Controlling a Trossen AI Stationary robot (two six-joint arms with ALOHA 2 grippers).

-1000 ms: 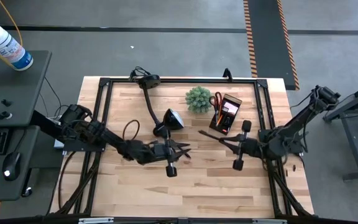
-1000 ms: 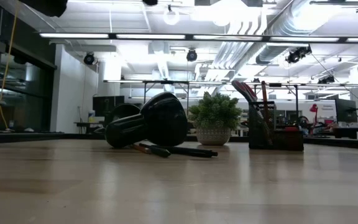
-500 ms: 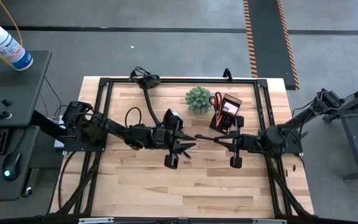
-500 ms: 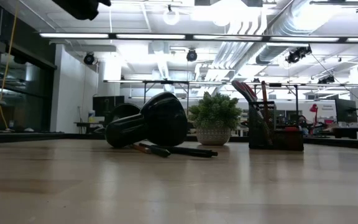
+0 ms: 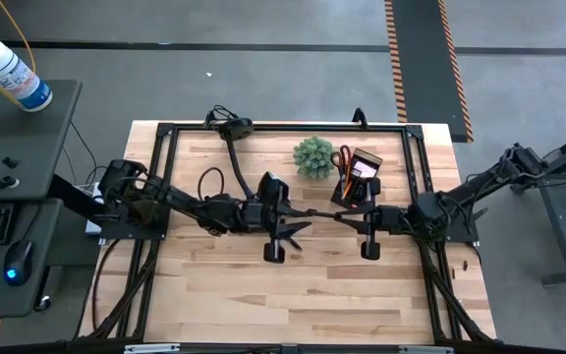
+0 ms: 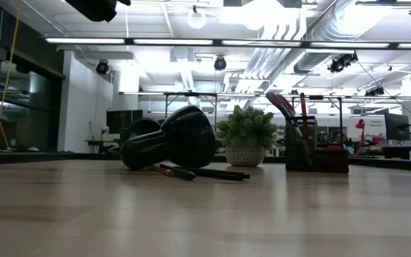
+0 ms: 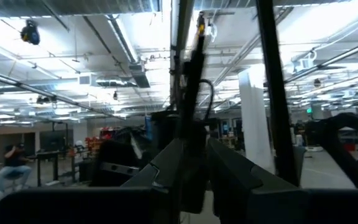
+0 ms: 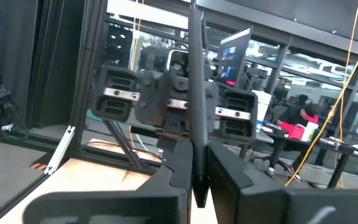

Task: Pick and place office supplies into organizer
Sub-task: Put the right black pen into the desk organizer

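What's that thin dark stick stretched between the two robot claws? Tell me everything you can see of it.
It is a thin dark pen, straight and slim, its material too small to tell. It lies roughly level, running left to right over the middle of the wooden table, just in front of the black organizer box. The left claw is at one end but not gripping it, and the right claw is shut on the other, so only the right holds it. In the right wrist view it stands clamped between that claw's two dark fingers. Nothing else touches it.
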